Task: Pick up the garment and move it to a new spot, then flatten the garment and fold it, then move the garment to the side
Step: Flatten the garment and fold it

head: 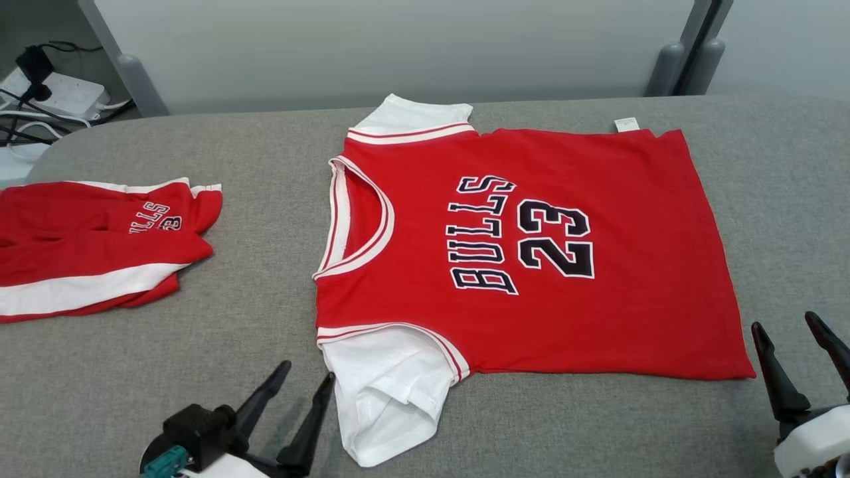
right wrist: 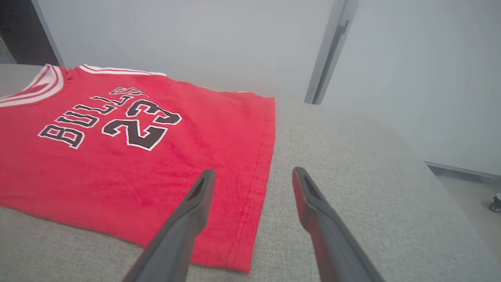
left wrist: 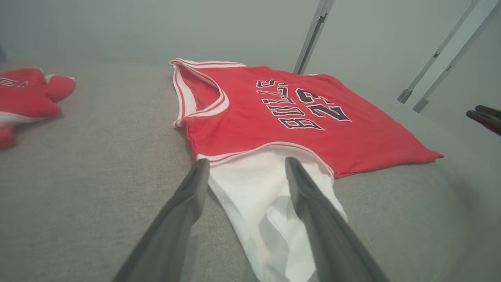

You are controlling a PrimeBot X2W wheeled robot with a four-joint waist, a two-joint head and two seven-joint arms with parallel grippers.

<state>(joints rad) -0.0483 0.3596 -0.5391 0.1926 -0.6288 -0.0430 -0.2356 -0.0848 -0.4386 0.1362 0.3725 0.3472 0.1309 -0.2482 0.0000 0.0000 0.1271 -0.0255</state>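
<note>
Soft grey table (head: 199, 372) up front, with a plain pale wall (head: 398, 46) just behind and grey posts (head: 136, 83) near both ends. Off past the left corner, a white power strip (head: 63, 93) with a black plug (head: 33, 64) in it. Even, soft light all over.

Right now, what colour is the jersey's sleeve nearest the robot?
The sleeve is white, edged with red-and-white stripes; the head view shows it best.

The crumpled red-and-white cloth garment (head: 93, 252) runs off the head view's left edge. Print on the small white fabric tag (head: 625, 124) at the far edge of the red white-sleeved jersey (head: 631, 219) is too small to read.
</note>
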